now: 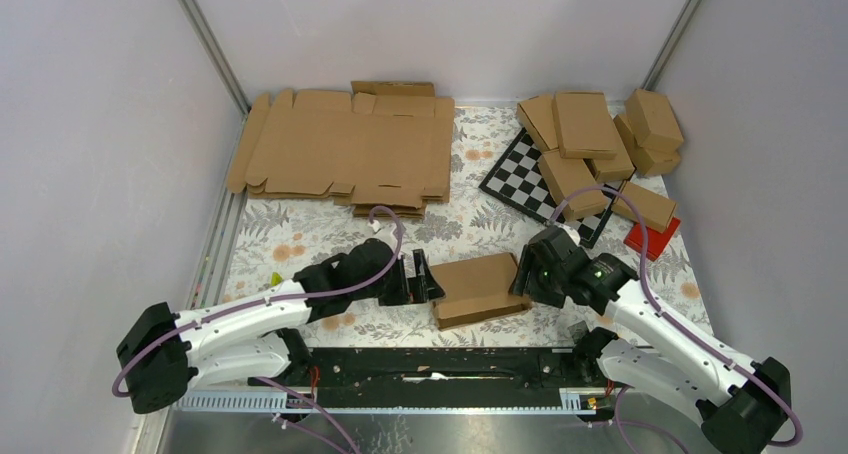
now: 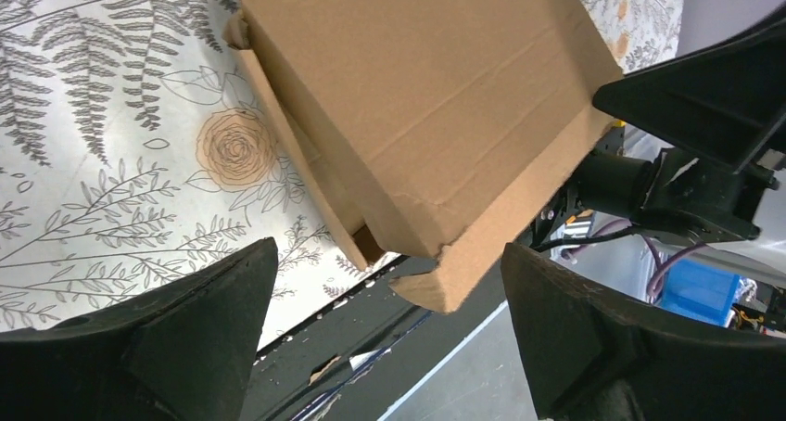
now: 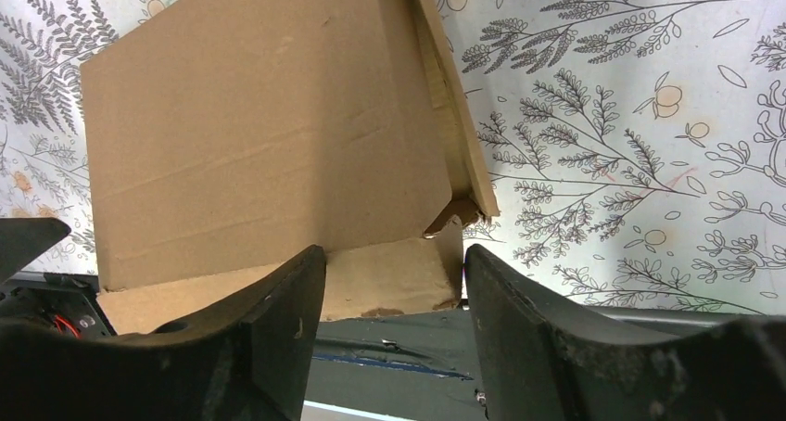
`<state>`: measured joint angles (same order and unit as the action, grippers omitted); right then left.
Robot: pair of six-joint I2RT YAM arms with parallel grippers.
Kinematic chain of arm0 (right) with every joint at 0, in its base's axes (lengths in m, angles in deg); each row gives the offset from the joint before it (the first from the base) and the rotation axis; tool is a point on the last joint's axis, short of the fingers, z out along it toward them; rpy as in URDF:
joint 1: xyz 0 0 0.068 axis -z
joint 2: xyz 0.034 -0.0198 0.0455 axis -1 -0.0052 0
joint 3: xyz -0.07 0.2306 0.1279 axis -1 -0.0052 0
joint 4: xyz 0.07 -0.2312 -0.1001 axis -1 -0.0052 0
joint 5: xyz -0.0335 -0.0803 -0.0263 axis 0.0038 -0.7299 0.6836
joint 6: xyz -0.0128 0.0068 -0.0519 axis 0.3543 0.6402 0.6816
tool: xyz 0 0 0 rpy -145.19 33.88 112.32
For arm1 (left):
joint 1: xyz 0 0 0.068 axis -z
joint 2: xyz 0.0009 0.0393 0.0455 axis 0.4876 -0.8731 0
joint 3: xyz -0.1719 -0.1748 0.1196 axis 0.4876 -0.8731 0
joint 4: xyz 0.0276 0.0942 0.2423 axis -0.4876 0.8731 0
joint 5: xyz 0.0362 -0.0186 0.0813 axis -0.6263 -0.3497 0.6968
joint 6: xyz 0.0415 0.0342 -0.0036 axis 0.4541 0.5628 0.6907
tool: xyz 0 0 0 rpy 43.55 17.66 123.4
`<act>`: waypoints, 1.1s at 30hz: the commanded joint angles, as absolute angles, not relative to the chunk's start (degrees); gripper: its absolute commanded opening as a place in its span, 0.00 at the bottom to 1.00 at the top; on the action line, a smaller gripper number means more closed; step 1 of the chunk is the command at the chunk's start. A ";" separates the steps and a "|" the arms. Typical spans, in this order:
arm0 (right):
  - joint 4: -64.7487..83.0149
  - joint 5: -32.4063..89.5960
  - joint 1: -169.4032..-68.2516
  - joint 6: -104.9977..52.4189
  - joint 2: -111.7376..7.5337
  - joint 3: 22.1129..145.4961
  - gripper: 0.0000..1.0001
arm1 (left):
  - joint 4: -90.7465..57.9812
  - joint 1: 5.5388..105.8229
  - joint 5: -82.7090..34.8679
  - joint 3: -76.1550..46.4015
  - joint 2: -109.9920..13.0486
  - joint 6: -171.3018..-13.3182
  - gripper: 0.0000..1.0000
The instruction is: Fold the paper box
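box: the plain brown folded cardboard box point(image 1: 480, 289) sits low in the middle of the top view, on the floral-print table cloth point(image 1: 300, 236). It lies flat-ish, a bit skewed.
box edges: its near long edge runs close to the black rail point(image 1: 430, 364) along the bottom. In the left wrist view, the near corner point(image 2: 436, 282) is ragged and a flap gapes a little.
left gripper: the left gripper point(image 1: 425, 277) is spread as wide as it goes, right at the box's left end. It's holding nothing, and the corner just sits in the gap ahead of the fingers point(image 2: 195, 328).
right gripper: the right gripper point(image 1: 522, 269) is at the box's right end with its jaws apart. The box's front edge point(image 3: 389, 282) shows between them, and there's no clamp that I can see.
room up top: cloth shows between the box and the stack of flat brown cardboard blanks point(image 1: 345, 149) at upper left.
room right: it's tighter there, with the black-and-white chequered board point(image 1: 520, 174), the pile of folded brown cartons point(image 1: 600, 144) and the small red flat block point(image 1: 652, 237) at upper right.
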<state>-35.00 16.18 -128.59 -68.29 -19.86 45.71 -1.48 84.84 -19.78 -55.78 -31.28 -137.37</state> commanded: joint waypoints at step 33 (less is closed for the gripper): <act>-31.20 10.50 -128.79 -62.74 -22.73 45.72 0.99 | -17.20 83.86 -26.50 -62.35 -46.70 -135.20 0.50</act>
